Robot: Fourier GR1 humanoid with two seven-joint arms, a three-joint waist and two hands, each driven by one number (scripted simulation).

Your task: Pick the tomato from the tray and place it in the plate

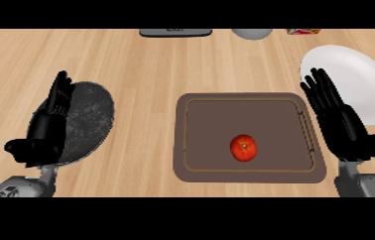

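A red tomato (244,148) lies on the brown tray (219,115), near its middle. A white plate (344,70) sits at the right edge of the counter, beyond the tray's far right corner. My right hand (338,120) stands just right of the tray with fingers straight and pointing away, overlapping the plate's near edge; it is open and holds nothing. At the left, over a dark speckled plate (92,115), my left hand (45,127) is open with fingers straight, far from the tomato.
Along the far edge of the wooden counter sit a dark flat object (176,32), a grey rounded object (253,33) and a red-and-white box (302,31). Bare wood lies between the dark plate and the tray.
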